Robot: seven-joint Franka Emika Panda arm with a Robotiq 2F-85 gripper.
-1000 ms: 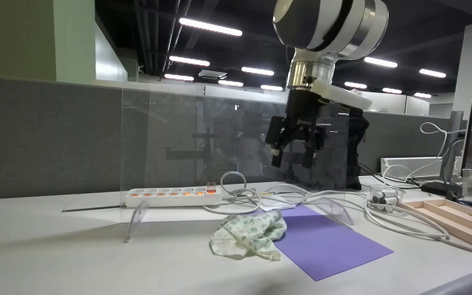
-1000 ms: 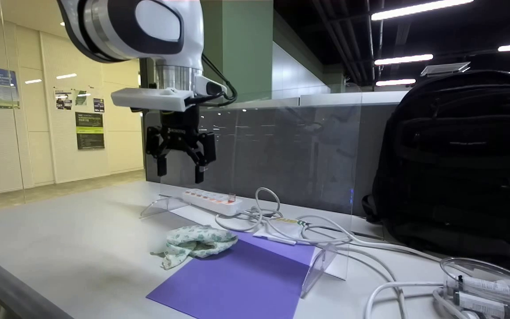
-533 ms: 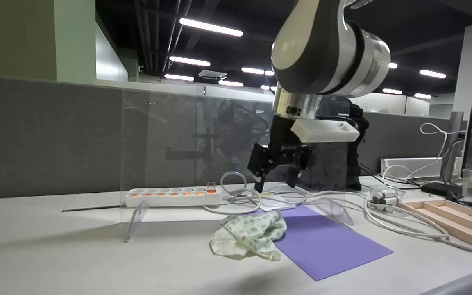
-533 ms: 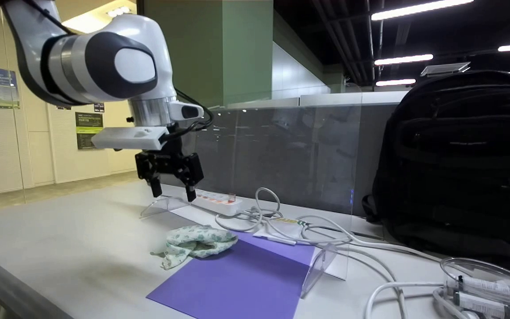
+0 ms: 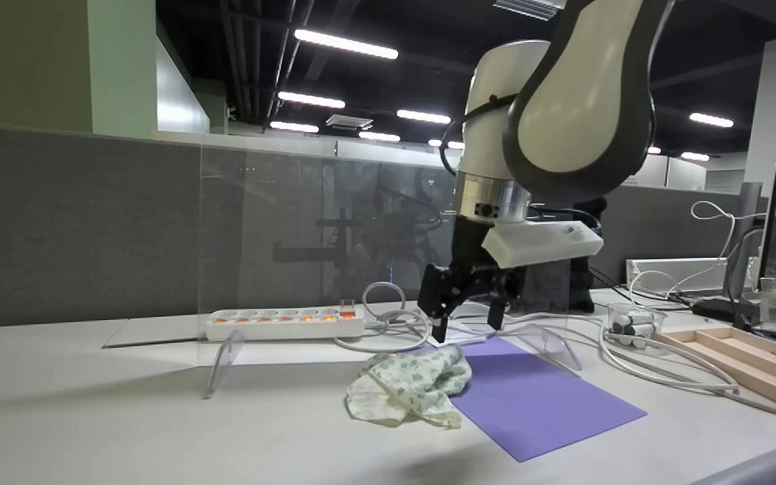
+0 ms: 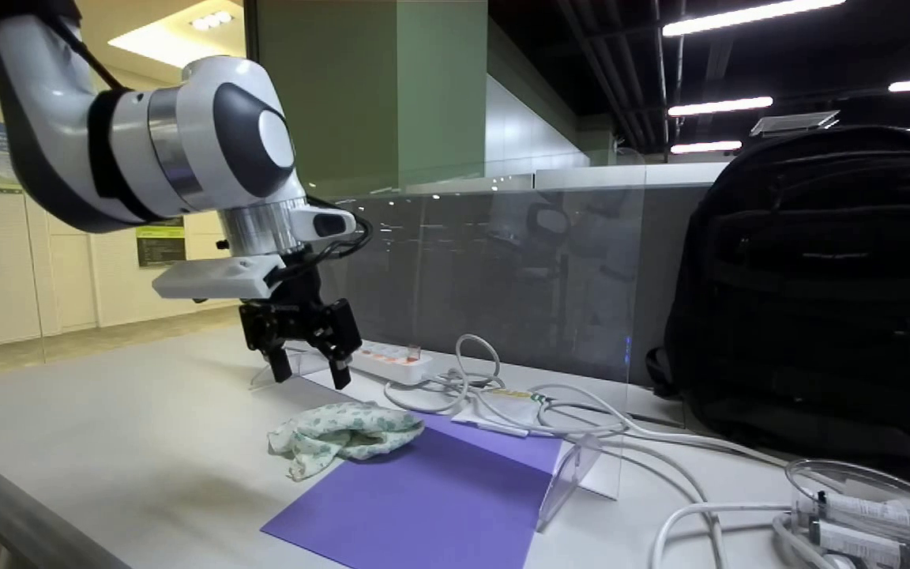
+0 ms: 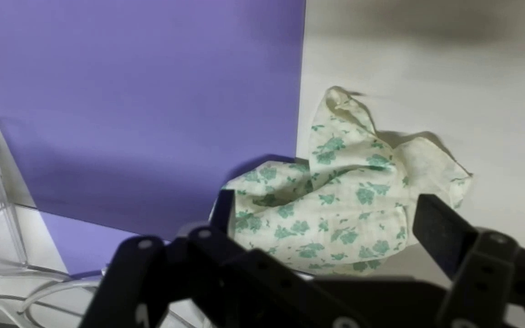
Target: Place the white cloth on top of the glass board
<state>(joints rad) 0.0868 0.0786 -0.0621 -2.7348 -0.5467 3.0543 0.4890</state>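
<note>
Plainly, our gripper (image 5: pixel 467 328) hangs above the cloth (image 7: pixel 340 205), its fingers (image 7: pixel 442 230) spread apart. We see the cloth lying crumpled, partly on the purple sheet (image 6: pixel 423 506), partly on the white table (image 5: pixel 280 431), near the upright clear board (image 5: pixel 354 236) with a power strip (image 5: pixel 285 326) behind it.
</note>
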